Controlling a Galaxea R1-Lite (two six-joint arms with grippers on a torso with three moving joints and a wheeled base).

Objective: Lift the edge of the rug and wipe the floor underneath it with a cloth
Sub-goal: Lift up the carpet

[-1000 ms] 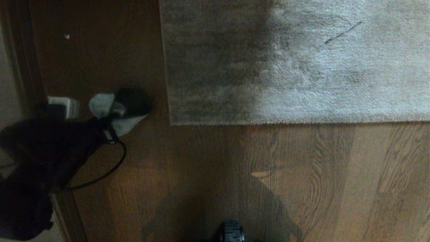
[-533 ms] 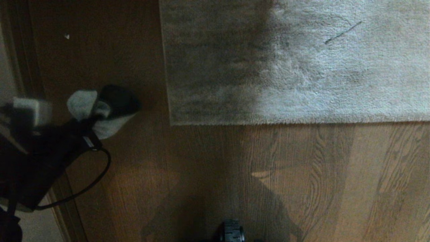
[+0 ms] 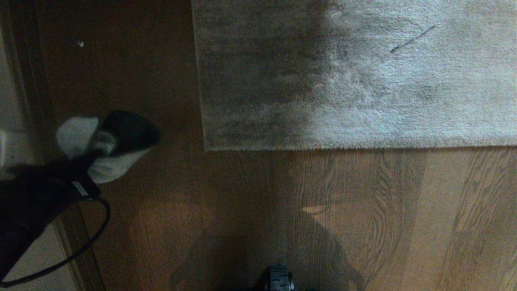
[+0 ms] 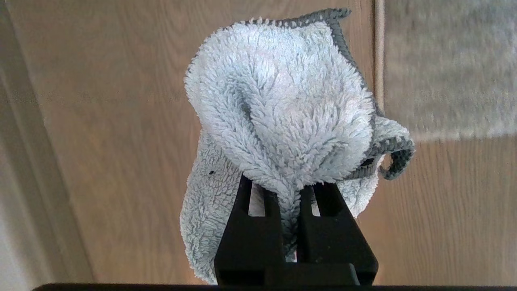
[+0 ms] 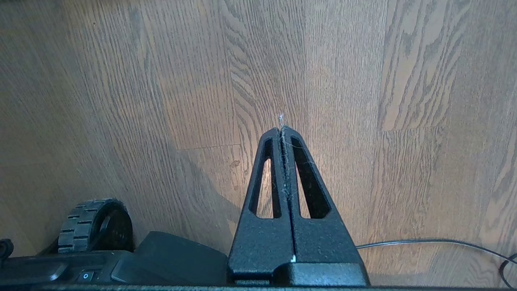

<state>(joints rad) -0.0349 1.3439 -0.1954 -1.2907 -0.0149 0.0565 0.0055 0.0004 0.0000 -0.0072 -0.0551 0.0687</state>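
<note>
Left end effector (image 4: 288,190) pinched on the cloth (image 4: 282,109), seemingly left of the rug edge (image 3: 206,101).

The black left gripper (image 4: 288,190) reaches in at the left of the head view, its jaws pinched on a fluffy pale grey-white cloth (image 4: 282,113). The black right gripper (image 5: 281,131) hangs low, jaws pressed together, empty.

A dark baseboard (image 3: 24,81) is being seen along the far left, a small white speck (image 3: 80,43) beside it, a thin dark strand (image 3: 412,39) lying farther right.
</note>
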